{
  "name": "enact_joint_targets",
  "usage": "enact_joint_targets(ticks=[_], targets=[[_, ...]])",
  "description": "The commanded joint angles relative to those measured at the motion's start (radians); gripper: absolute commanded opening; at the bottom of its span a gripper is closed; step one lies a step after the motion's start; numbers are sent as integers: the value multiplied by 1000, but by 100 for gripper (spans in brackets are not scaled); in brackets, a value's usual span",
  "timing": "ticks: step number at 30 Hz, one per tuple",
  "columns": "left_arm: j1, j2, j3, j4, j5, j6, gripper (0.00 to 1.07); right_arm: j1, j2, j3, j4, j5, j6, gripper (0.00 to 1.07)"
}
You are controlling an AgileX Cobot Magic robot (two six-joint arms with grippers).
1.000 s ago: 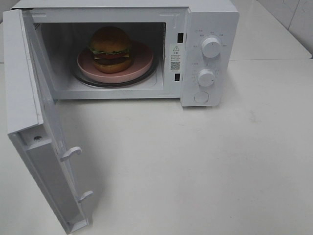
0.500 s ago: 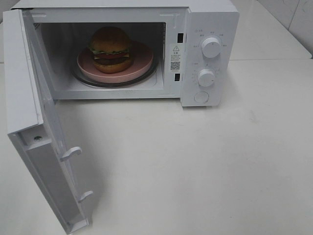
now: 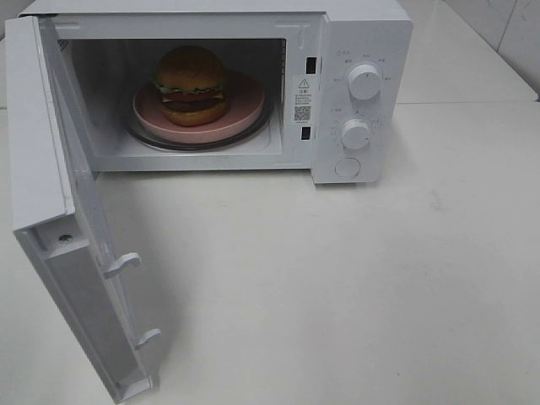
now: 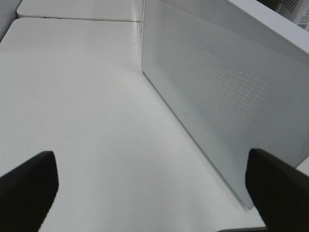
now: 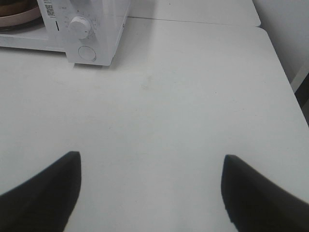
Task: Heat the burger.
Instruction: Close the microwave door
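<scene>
Already done: the burger sits on a pink plate, which rests on the glass turntable inside the microwave.
Door: the door stands swung wide open on the left, its latch hooks showing on the inner side.
Step in hand: closing up, as I judge it; loading looks finished, and heating cannot begin with the door open.
Next move: most likely a push on the door's outer face to swing it round until the hooks catch. The push should land flat and near the free edge, since near the hinge it would have little leverage.
After that: probably a turn of the upper dial or lower dial, which are on the right arm's side.
Left gripper: jaws spread as wide as they go, with nothing between them and touching nothing. It hangs over the bare table, close beside the door's perforated outer face.
Right gripper: jaws well apart and empty, over bare table in front of the control panel and well clear of it.
Arms: neither shows in the high view.
</scene>
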Motion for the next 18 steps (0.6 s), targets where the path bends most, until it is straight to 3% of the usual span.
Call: enact_joint_targets(ticks=[1, 18], targets=[[-5, -16, 3, 1, -13, 0, 98, -5, -26, 4, 2, -15, -14, 76], [-5, -16, 3, 1, -13, 0, 98, -5, -26, 4, 2, -15, -13, 76]])
